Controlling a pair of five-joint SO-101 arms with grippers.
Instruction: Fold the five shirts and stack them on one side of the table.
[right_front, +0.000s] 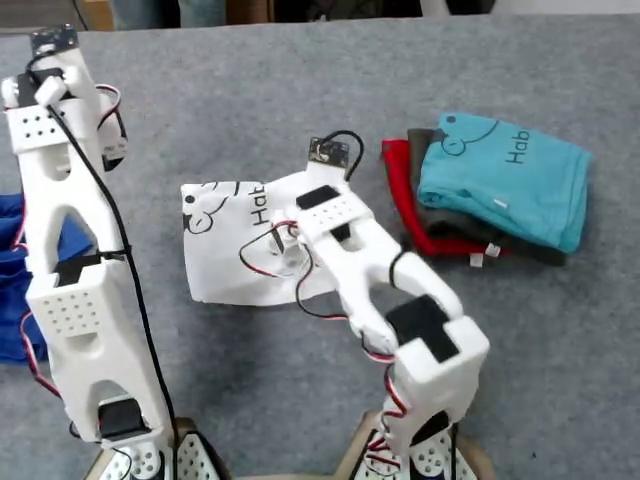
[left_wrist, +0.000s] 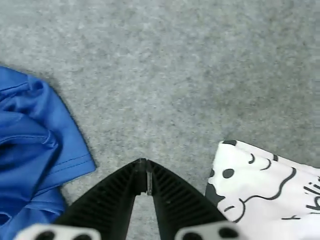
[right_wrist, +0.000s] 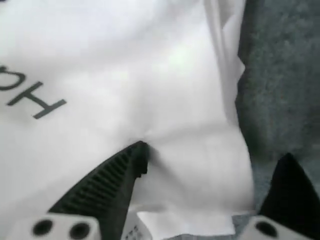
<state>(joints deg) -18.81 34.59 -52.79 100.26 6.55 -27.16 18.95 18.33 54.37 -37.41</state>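
Stack (right_front: 500, 185) of folded shirts lies near the white shirt's (right_front: 230, 245) edge, which the right gripper (right_wrist: 215, 155) straddles wide open and empty, nearer than the left gripper (left_wrist: 146, 175), closed on nothing off the shirt's opposite side.

Seemingly five shirts (right_front: 250, 245); two arms (right_front: 85, 300).

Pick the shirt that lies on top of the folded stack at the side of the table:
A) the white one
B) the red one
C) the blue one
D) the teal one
D: the teal shirt lies uppermost, with the grey shirt and the red shirt showing at the edges beneath it.
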